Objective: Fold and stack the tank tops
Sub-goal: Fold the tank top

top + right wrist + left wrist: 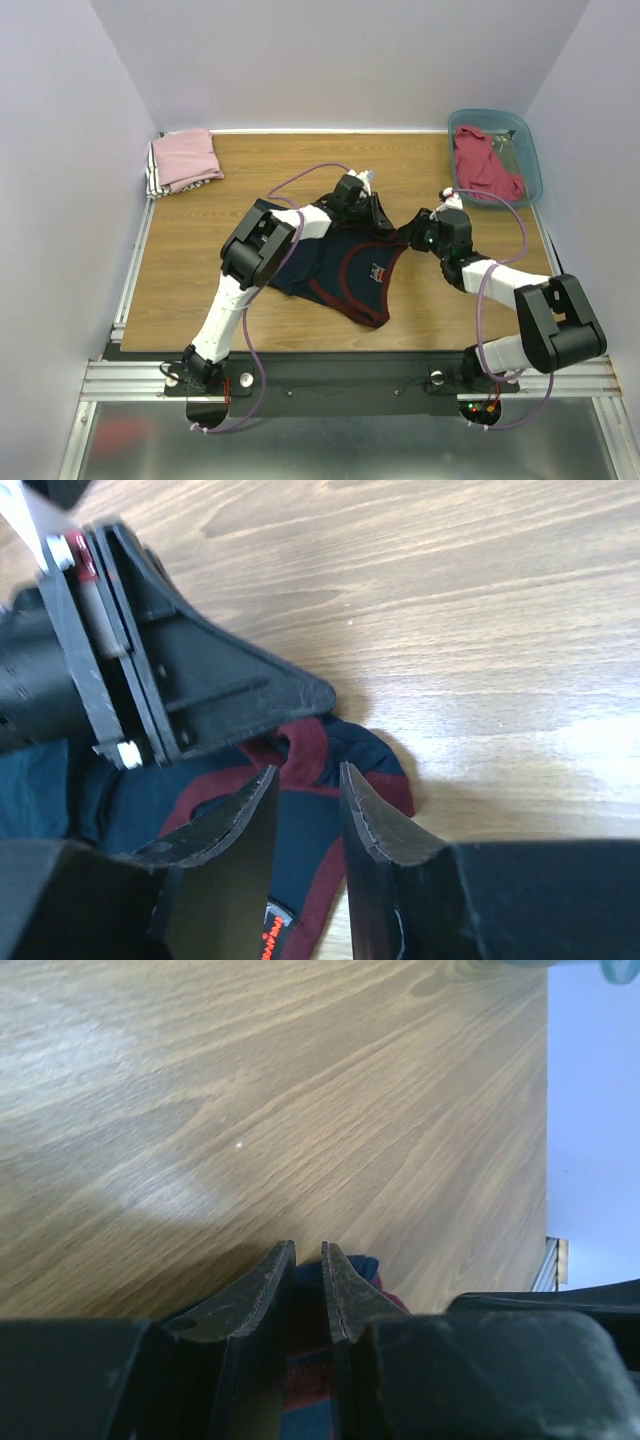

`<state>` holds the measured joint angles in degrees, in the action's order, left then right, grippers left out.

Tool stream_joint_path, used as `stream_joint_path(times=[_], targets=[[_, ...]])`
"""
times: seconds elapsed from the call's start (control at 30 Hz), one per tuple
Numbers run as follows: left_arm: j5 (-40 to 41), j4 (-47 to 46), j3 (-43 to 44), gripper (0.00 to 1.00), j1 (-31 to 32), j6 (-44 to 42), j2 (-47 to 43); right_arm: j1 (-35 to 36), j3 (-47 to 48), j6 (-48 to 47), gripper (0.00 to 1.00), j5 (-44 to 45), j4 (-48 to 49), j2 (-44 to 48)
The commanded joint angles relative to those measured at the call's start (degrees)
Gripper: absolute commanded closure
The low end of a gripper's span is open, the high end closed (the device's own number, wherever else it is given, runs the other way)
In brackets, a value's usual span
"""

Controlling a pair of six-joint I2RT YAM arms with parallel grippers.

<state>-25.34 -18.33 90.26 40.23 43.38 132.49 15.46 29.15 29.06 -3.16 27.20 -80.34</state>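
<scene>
The navy jersey (345,268) with maroon trim lies partly spread in the middle of the table. My left gripper (373,207) is at its far edge, and in the left wrist view (308,1250) the jaws are part open with the navy and maroon cloth (366,1266) seen between them. My right gripper (411,238) is at the jersey's right shoulder. In the right wrist view (308,772) the jaws stand apart over the maroon-edged strap (305,825), right beside the left gripper's fingers (250,695). A folded pink top (185,158) lies back left. A red top (482,165) lies in the bin.
A teal plastic bin (525,150) stands at the back right corner. The pink top rests on a striped folded cloth (153,175). A metal rail (130,270) runs along the table's left edge. Walls close in the table at the back and both sides.
</scene>
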Motion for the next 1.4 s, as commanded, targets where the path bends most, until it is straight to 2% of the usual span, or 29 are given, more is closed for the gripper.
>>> stream_joint_path(times=[0.0,0.5,0.9,0.93,1.0,1.13,1.17,1.2,1.27,1.37], targets=[[-1.11,-3.12,-1.4,0.72,0.99,-0.57,-4.95,0.53,3.72,2.75,0.62,2.81,-7.06,2.38],[2.75,-4.52,-10.1,0.74,3.01,-2.68,-11.72,0.62,5.83,5.13,0.59,3.51,-13.14,-1.4],[2.49,-5.05,-10.89,0.75,3.63,-2.24,-10.32,0.8,7.85,6.36,0.56,5.09,-14.9,-6.49],[2.4,-5.14,-10.89,0.75,3.72,-2.24,-10.32,0.8,8.12,6.62,0.57,5.44,-15.07,-6.94],[2.32,-5.14,-11.07,0.75,3.98,-2.24,-10.23,0.8,8.64,7.15,0.66,7.28,-15.33,-7.82],[2.67,-5.05,-11.51,0.75,4.51,-1.98,-9.79,0.8,10.92,7.77,0.78,8.69,-16.21,-10.01],[2.67,-4.96,-11.51,0.75,4.68,-1.8,-9.27,0.8,11.28,7.85,0.86,9.22,-16.48,-10.28],[2.67,-4.88,-11.51,0.75,4.77,-1.45,-9.0,0.8,11.63,7.94,0.89,9.31,-16.65,-10.63],[3.19,-4.61,-11.16,0.75,5.03,-1.19,-7.95,0.8,12.33,8.12,0.95,10.27,-17.27,-10.98],[3.98,-3.56,-10.28,0.76,5.21,-0.57,-6.28,0.8,12.6,8.21,0.98,11.15,-17.62,-10.9]])
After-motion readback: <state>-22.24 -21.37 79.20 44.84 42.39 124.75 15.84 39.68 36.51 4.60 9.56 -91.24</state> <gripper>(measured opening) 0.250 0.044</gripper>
